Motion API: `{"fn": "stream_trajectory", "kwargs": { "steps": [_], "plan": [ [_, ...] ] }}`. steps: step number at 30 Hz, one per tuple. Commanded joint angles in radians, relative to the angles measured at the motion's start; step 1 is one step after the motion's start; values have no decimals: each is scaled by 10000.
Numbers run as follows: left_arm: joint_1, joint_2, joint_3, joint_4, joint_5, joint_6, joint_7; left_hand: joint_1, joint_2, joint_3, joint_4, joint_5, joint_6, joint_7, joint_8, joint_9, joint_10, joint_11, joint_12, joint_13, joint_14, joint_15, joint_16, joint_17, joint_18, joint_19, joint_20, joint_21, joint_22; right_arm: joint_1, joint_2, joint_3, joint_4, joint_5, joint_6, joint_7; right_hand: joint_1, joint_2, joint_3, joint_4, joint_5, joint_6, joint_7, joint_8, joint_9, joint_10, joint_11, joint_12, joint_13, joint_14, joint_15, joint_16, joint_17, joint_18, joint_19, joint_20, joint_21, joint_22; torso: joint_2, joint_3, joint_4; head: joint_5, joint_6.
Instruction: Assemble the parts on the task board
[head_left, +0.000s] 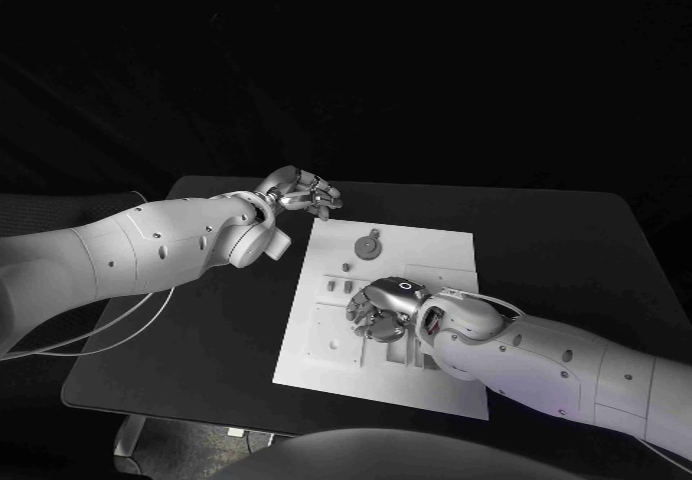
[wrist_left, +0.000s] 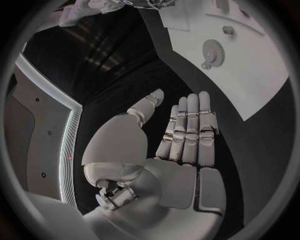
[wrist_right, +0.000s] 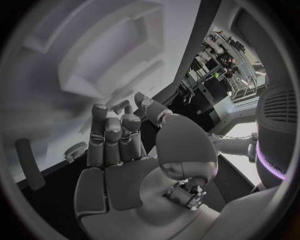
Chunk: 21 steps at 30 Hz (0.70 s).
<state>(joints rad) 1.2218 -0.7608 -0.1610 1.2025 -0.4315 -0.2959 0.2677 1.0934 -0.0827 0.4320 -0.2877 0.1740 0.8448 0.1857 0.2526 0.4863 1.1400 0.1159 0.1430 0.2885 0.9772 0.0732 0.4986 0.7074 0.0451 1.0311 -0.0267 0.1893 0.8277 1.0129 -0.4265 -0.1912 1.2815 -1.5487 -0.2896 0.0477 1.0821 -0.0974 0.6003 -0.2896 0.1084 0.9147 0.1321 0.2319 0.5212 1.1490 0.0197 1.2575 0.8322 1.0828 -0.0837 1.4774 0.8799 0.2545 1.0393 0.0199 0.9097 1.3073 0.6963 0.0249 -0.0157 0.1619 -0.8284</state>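
We see the black table (head_left: 577, 250) bearing the white task board (head_left: 433, 250). Our right hand (head_left: 387, 310) hovers over its middle, fingers loosely curled, grasping nothing. Our left hand (head_left: 300, 190), part open with fingers bent, hangs beyond its far corner. A grey gear part (head_left: 369, 243) lies on the board.

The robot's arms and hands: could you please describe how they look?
Both arms are smooth white shells with small dark dots. Thin white cables trail under the left arm. The left hand and right hand are silver metal, segmented, with flat grey pads.
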Motion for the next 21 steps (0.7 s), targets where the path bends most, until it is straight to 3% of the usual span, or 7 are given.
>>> {"fn": "stream_trajectory", "kwargs": {
  "steps": [1,21],
  "plan": [
    [14,2,10,16,-22,-15,49,102,-18,-62,-4,-19,-39,38,3,-9,18,38,-65,-15,-1,58,-61,14,207,-33,59,-54,3,-7,-11,-3,22,-70,44,13,17,-34,-50,-11,-25,-93,83,-40,-13,11,73,-62,9,9,62,-31,13,73,-43,36,-58,160,4,1,-5,4,0],
    [14,-10,9,17,-22,-3,51,127,-12,-57,-9,-18,-31,35,13,-12,24,37,-71,-14,7,57,-80,42,210,-29,60,-59,8,-5,-187,8,204,-61,-459,-7,64,-24,-45,-19,19,-124,90,-60,-34,26,78,-38,14,30,64,-8,20,73,-16,32,-40,165,0,3,-1,-1,28]
  ]
}}
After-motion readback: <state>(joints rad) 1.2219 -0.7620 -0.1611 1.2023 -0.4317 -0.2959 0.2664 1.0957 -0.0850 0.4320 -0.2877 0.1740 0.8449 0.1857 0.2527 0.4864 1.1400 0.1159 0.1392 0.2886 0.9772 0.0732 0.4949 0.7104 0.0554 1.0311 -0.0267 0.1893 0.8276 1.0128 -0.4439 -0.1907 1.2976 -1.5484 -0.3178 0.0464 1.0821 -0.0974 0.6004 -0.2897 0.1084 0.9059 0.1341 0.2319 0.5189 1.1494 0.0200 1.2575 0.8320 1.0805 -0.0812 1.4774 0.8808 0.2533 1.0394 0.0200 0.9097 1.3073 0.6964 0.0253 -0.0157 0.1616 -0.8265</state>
